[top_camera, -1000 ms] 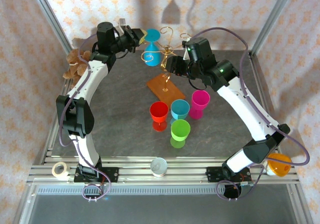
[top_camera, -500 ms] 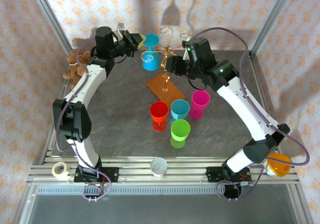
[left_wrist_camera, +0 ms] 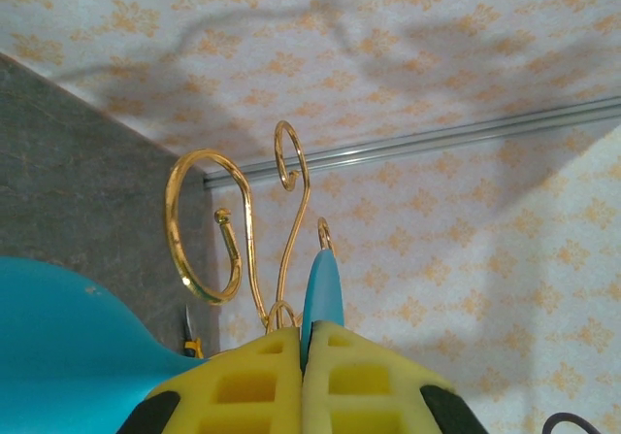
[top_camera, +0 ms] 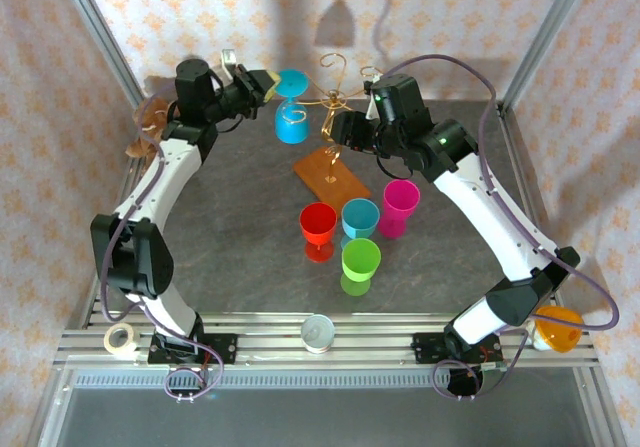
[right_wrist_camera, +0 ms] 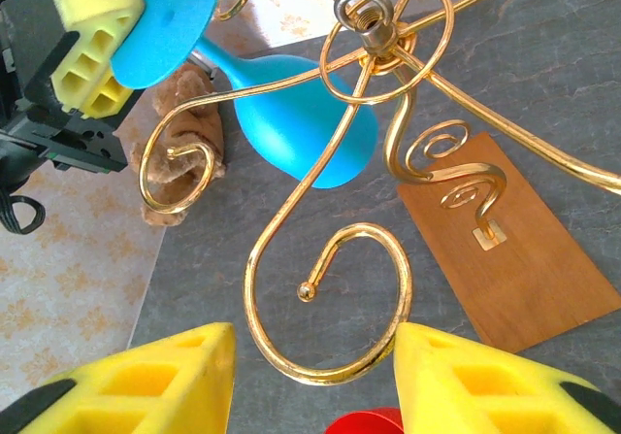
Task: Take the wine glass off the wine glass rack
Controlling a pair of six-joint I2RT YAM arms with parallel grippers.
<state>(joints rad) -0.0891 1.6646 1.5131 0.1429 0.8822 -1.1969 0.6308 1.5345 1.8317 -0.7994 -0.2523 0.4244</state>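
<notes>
Blue wine glass foot pinched in L gripper, R gripper spread at rack

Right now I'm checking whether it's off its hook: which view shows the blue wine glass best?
Right wrist: the wine glass shows foot, stem and bowl together. Top external shows it small; left wrist catches its foot edge-on and some bowl.

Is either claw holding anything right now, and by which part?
The left gripper is shut on the blue wine glass, pinching the edge of its foot. The right gripper stands open, holding nothing.
</notes>
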